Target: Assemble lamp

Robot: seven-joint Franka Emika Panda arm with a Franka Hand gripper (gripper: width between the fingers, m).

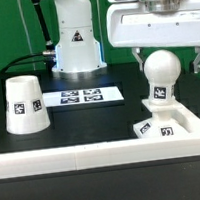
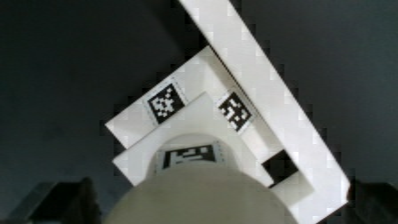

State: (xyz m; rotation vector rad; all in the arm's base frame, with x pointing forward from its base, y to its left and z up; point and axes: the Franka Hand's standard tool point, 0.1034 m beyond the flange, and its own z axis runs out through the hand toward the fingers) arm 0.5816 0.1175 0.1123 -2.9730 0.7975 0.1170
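Observation:
The ball-shaped bulb (image 1: 160,73) stands upright on the flat stepped base (image 1: 152,128) at the exterior view's right, close to the white rail. My gripper (image 1: 168,60) hangs over the bulb, open, with one finger (image 1: 139,59) near the bulb's side and the other standing well off it. In the wrist view the bulb (image 2: 199,195) fills the space between my dark fingers (image 2: 64,202), with the tagged base (image 2: 178,125) beyond it; the gripper (image 2: 210,208) is open there too. The cup-like shade (image 1: 26,104) stands alone at the exterior view's left.
The marker board (image 1: 82,95) lies flat between the shade and the base. A white rail (image 1: 84,156) runs along the front and turns up the right side (image 2: 267,70). The arm's white pedestal (image 1: 73,41) stands at the back.

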